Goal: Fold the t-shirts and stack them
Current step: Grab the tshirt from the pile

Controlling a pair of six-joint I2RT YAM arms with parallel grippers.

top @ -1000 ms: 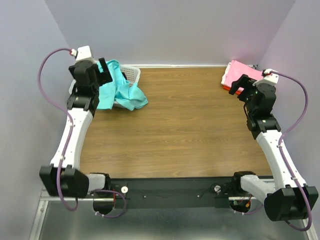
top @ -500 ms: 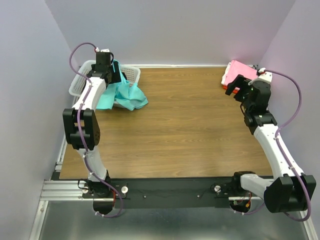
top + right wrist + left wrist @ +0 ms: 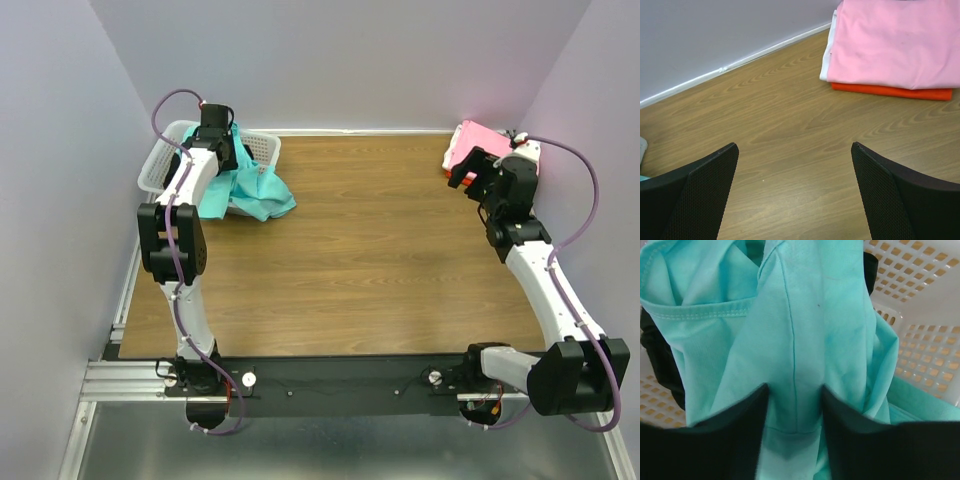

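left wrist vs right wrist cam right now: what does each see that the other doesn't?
Left wrist only: the turquoise t-shirt fills the frame. A fold of it sits between the fingers of the left claw; clamped or not, can't tell. The white basket is behind it.
Right wrist only: the pink t-shirt lies folded on the red-orange t-shirt near the wall. The right claw is wide open over bare wooden table.
Shared: only each claw's own black fingers at the bottom edge; no object clearly appears in both.
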